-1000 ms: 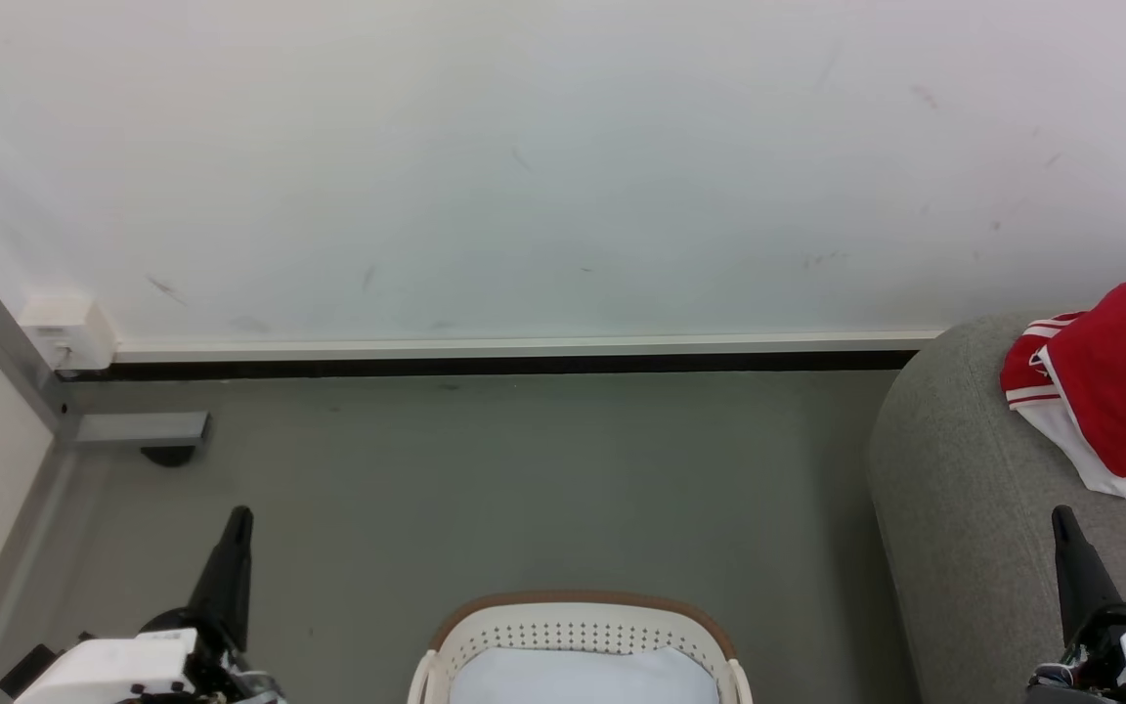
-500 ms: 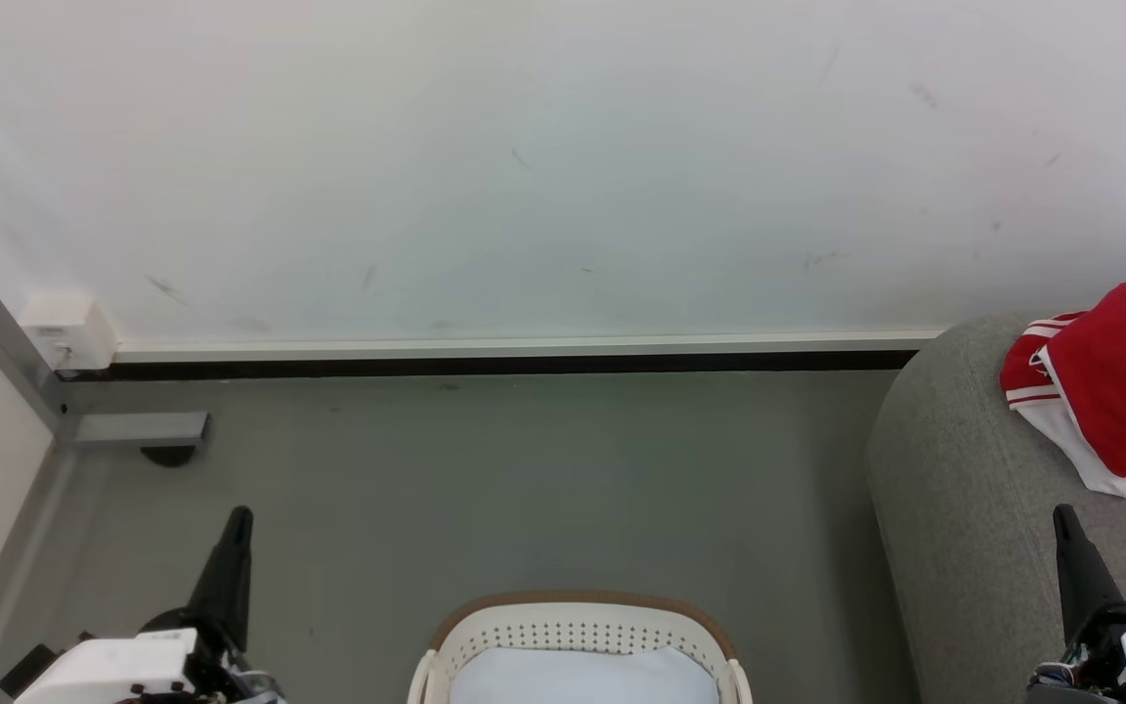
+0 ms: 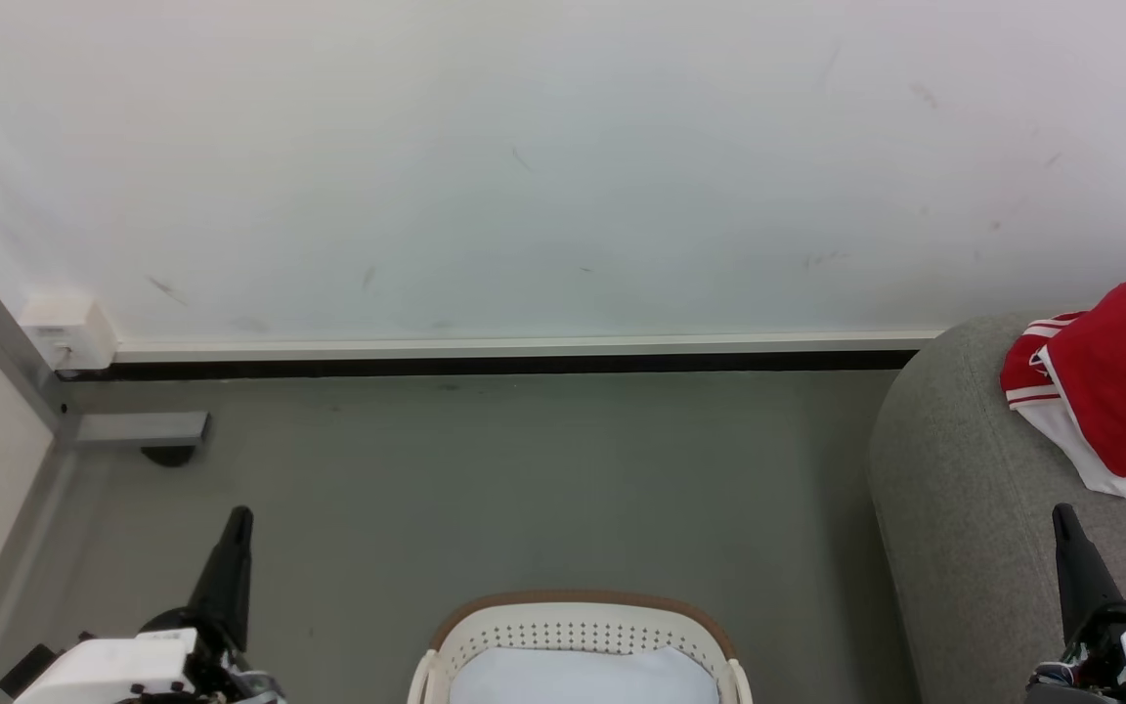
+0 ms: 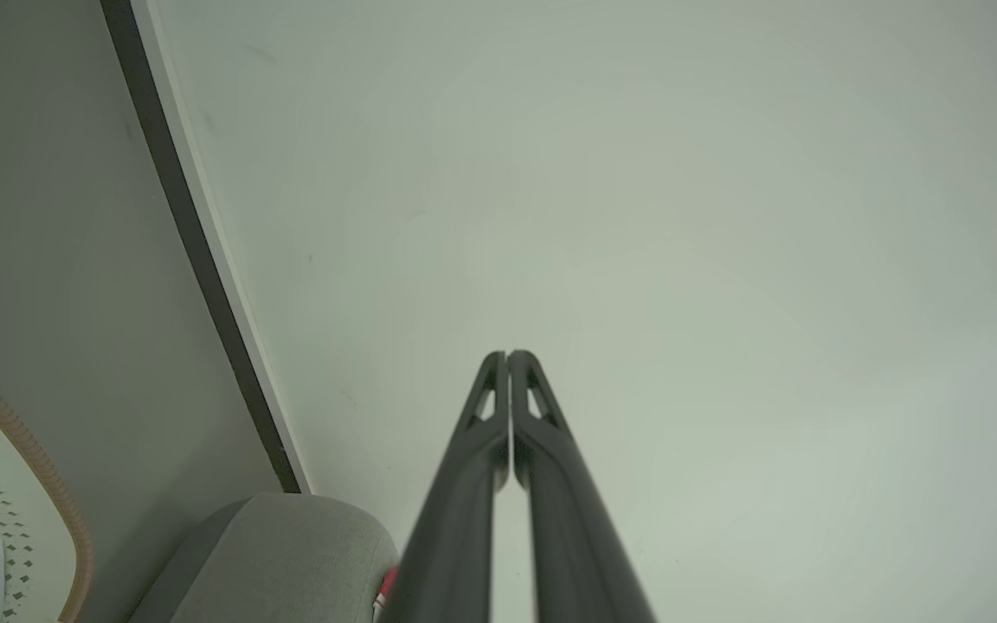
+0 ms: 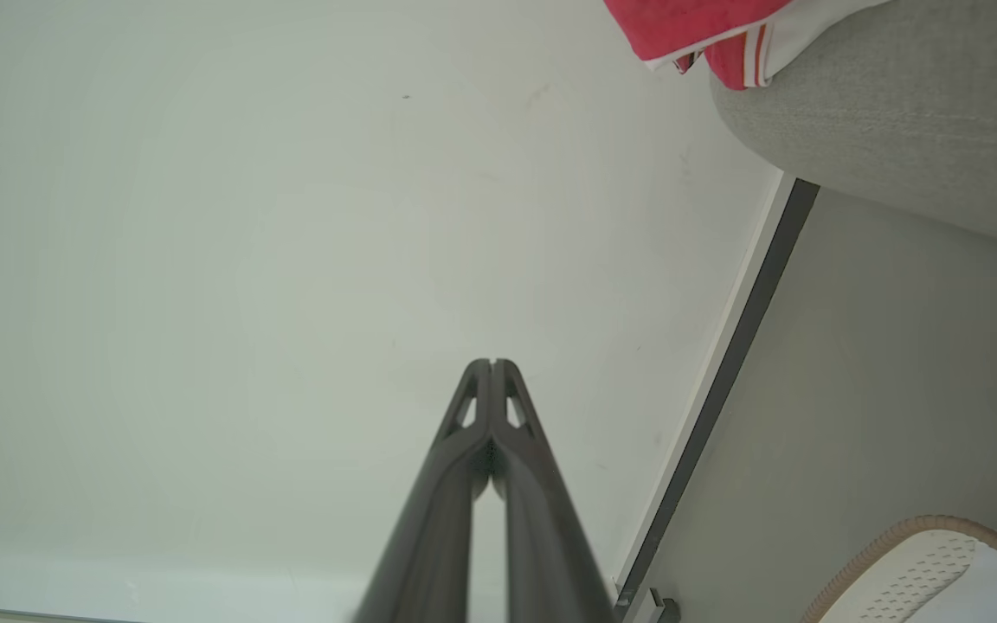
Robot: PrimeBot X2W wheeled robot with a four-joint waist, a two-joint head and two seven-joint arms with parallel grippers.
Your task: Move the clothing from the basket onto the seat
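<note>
Red-and-white clothing (image 3: 1122, 386) crumpled atop the seat (image 3: 954, 508) | brown-rimmed white basket (image 3: 578, 631) left of the seat | left pincer (image 3: 239, 516) and right pincer (image 3: 1061, 514) pressed together, empty

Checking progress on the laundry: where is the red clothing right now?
In the head view the clothing lies at the far right on the seat, beyond the right gripper and apart from the basket at bottom centre.

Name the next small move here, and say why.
Probably bend forward to bring the whole basket into the head view. Red clothing already lies on the seat, the left claw and right claw are shut and empty, and the basket is cut off at the bottom edge with something pale inside, so whether garments remain cannot be told.
</note>
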